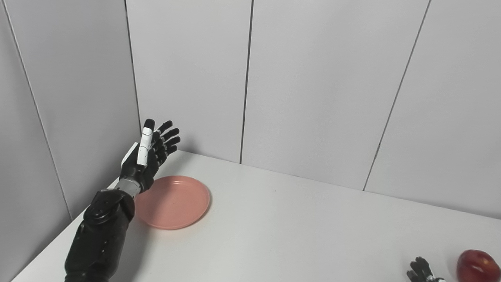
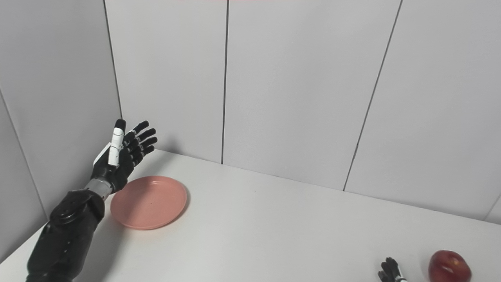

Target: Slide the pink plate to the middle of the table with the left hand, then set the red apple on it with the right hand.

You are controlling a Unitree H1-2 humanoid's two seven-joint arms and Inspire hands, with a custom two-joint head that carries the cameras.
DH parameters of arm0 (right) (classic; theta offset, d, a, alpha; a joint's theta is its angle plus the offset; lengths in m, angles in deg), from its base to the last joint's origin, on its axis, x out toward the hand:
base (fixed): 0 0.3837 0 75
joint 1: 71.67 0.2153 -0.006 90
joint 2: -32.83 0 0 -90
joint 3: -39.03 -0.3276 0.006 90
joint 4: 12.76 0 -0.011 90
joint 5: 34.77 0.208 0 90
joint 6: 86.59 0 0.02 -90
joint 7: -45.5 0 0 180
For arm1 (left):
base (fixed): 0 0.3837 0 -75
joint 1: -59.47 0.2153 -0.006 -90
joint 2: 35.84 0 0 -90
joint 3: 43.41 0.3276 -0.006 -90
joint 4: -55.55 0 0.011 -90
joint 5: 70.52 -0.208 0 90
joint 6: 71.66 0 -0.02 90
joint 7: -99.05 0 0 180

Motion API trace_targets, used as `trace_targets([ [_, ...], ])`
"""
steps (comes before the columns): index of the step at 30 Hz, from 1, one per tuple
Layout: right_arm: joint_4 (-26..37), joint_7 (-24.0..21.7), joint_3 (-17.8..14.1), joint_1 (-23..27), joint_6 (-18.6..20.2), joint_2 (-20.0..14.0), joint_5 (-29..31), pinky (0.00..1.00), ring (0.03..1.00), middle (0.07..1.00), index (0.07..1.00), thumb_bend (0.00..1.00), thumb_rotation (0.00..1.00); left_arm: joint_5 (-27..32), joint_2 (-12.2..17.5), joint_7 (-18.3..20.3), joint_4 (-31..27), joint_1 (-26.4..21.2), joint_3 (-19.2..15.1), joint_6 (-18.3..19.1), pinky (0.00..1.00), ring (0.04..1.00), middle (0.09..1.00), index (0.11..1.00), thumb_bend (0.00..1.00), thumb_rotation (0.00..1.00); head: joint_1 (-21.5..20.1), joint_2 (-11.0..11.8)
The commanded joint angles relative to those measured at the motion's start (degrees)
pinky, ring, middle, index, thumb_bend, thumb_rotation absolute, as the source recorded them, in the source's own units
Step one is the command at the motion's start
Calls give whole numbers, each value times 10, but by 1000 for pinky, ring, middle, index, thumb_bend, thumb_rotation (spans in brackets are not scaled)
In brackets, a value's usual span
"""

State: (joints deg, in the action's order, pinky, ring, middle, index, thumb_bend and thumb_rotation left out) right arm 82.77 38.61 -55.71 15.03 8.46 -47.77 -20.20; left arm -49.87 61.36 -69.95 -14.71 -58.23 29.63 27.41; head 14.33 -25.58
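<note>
Left eye view: the round, shallow pink plastic plate is seen at about 9 o'clock on the white table, far left. The black left hand is raised at the plate's 10 o'clock edge, fingers spread, nothing held. The plate is judged light, stiff and easily slid; a flat press on its rim is advised.

Right eye view: the glossy red apple is seen at 4 o'clock. It is judged firm, smooth and prone to rolling. The right hand is just beside it; only fingertips show, so its state cannot be told.
</note>
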Motion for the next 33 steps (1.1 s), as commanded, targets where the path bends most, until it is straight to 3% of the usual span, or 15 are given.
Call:
trace_targets([
  [1,-7,-1,0,-18,23,1,5,1000,993,970,958,839,1000,2,22,6,-1,-37,-8,-24,926,921,902,902,894,1000,0,-3],
  [10,3,3,-1,-21,33,1,6,1000,991,965,955,851,1000,2,51,22,50,-44,-13,-38,874,879,882,919,850,1000,-1,-7],
  [22,15,4,0,-25,41,0,6,1000,988,963,960,854,1000,-2,74,37,146,-52,-19,-99,848,847,864,909,834,1000,-4,-13],
  [28,20,5,1,-26,44,0,5,1000,985,959,956,856,1000,-9,81,38,191,-57,-18,-139,783,832,849,913,846,1000,-5,-15],
  [33,23,7,1,-26,47,2,4,1000,982,956,955,857,1000,-10,82,44,237,-64,-20,-167,811,838,858,921,879,1000,-6,-15],
])
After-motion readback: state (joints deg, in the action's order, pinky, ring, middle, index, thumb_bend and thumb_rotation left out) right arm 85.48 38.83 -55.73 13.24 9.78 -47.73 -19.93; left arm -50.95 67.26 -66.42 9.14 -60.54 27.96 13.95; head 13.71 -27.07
